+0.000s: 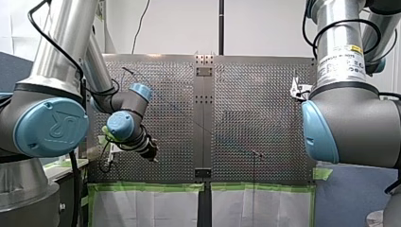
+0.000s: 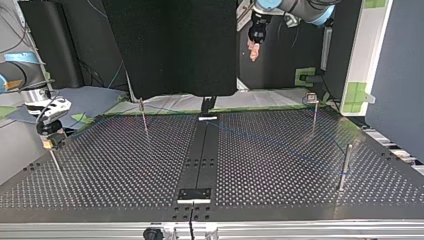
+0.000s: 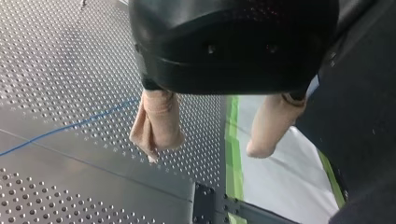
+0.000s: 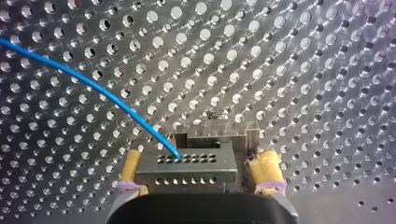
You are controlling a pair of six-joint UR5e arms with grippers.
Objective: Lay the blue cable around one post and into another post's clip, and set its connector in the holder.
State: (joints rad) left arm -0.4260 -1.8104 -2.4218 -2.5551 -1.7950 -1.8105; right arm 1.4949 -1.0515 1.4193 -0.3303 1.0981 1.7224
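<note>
Two hands: my right hand (image 4: 197,159) pinches the connector (image 4: 187,170) over the bench (image 4: 303,70), blue cable (image 4: 93,88) trailing away; my left hand (image 3: 204,154) hangs spread, empty. Taut cable could twist the connector loose.

Front: bright, even, wall (image 1: 179,28) washed pale | Top: dim, black backdrop (image 2: 170,45), soft sheen on table (image 2: 280,150) | Left wrist: white sheet (image 3: 289,186) glares | Right wrist: glints ring table holes.
</note>
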